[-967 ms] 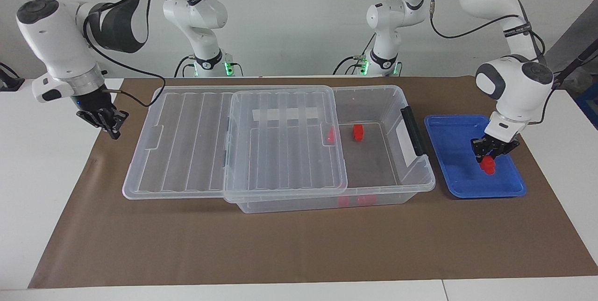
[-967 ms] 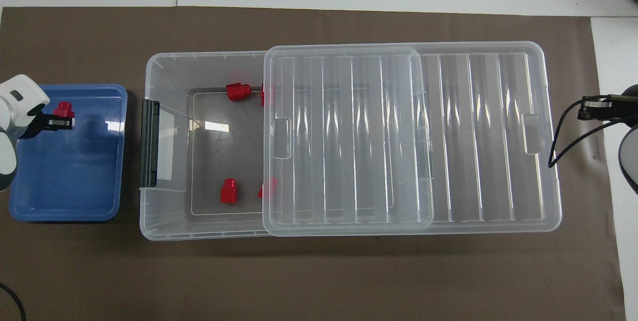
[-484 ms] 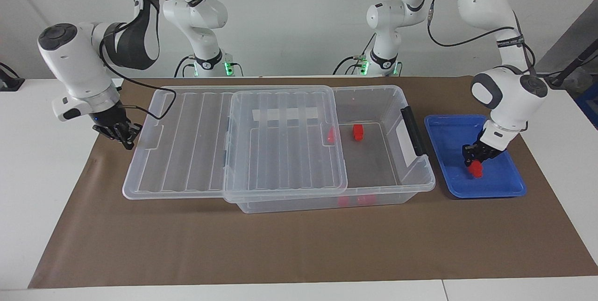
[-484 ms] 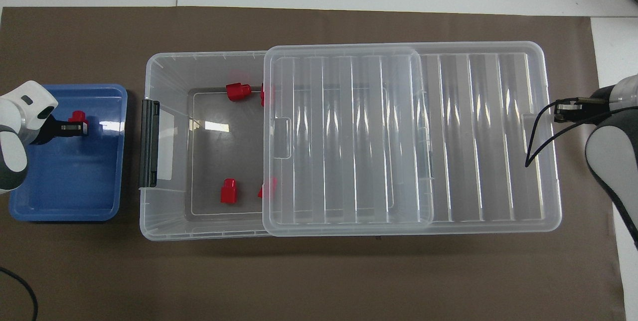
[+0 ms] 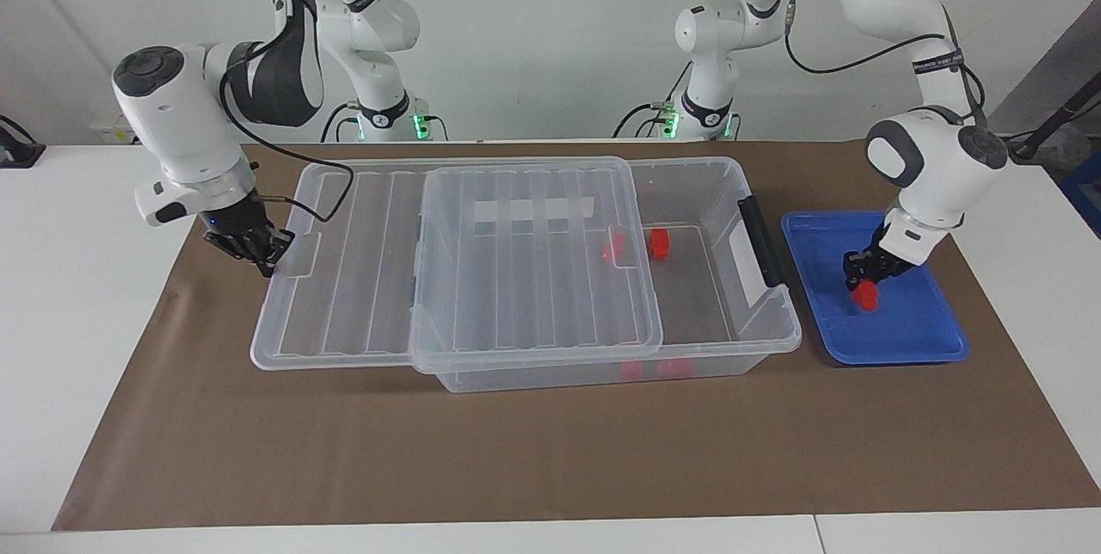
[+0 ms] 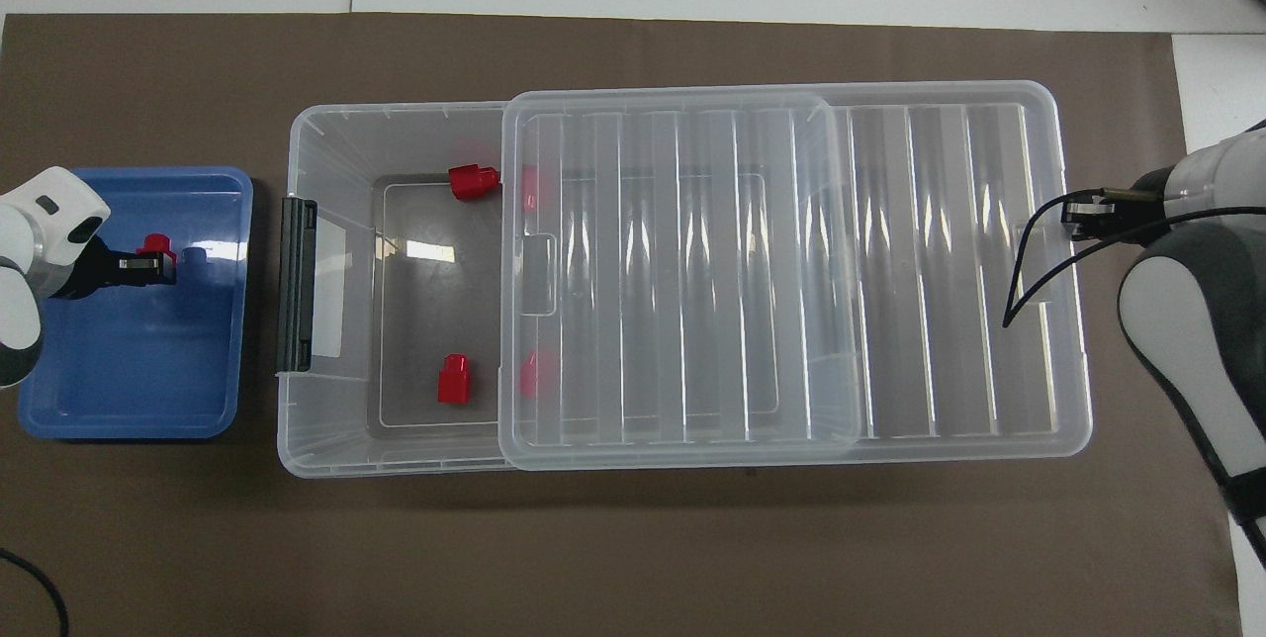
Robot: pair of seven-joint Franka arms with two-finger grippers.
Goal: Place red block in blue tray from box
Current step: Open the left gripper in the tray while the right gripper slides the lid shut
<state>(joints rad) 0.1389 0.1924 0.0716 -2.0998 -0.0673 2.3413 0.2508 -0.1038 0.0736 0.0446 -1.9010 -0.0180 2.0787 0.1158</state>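
Red block (image 5: 865, 297) sits low in the blue tray (image 5: 912, 346) at frame right, clamped by the left gripper (image 5: 863, 279). Brown mat (image 5: 516, 451) on white table. Right gripper (image 5: 258, 251), closure unclear, touches the box (image 5: 731, 339) lid (image 5: 533, 261) at frame left.

Nothing readable is showing up anywhere here. The box (image 5: 740, 313) is carrying a white strip label (image 5: 529, 210) under its lid, but it's looking blank, and the black bands on the arms have markings too tiny to make out.
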